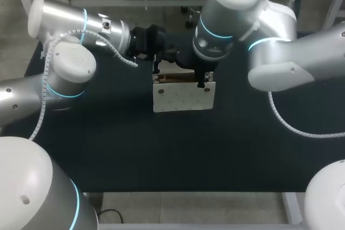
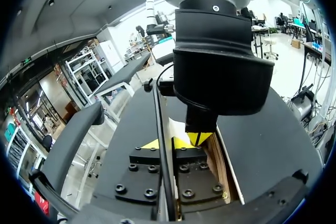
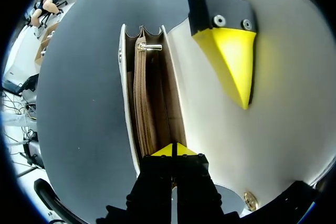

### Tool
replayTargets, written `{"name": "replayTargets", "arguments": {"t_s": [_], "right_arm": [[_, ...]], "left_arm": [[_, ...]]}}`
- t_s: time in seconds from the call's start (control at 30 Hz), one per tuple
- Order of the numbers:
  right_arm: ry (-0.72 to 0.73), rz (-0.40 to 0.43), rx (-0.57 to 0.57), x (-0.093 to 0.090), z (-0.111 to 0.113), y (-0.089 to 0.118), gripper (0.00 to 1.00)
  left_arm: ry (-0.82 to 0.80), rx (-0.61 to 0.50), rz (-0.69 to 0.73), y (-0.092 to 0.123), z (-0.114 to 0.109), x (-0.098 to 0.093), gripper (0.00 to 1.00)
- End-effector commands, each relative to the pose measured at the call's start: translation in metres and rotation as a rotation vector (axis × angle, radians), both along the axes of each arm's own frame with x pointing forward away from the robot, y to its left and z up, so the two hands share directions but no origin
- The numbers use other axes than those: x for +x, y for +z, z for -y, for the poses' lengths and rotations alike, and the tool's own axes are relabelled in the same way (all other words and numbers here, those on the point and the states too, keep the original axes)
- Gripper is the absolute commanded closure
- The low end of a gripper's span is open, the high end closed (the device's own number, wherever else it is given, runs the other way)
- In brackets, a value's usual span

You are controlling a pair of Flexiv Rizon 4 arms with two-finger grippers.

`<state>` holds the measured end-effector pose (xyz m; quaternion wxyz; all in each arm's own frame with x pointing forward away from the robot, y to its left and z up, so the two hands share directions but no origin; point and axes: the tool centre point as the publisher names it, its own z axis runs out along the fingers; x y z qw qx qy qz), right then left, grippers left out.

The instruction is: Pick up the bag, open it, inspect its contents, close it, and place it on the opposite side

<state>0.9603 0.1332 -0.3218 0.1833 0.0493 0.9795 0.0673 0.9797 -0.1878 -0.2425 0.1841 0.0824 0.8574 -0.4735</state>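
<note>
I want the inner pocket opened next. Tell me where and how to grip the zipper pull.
Pinch the zipper pull by its flat metal tab, coming down through the bag's open mouth. It lies exposed and crosswise at one end of the brown zip, so its long edges probably suit two fingers.

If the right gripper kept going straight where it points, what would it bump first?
Most likely the brown inside of the bag. The right gripper points into its open top, and nothing else shows ahead, though depth is unclear.
</note>
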Motion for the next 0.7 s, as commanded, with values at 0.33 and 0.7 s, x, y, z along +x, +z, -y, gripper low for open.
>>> {"name": "replayTargets", "arguments": {"t_s": [0.33,0.7], "right_arm": [[0.010,0.028,0.013,-0.0004,-0.0009,-0.0285,1.00],[0.016,0.037,0.009,0.0012,-0.0037,-0.0262,1.00]], "left_arm": [[-0.033,-0.054,-0.089,0.0032,-0.0059,0.0024,1.00],[-0.036,-0.074,-0.129,0.0024,-0.0072,0.0054,1.00]]}}
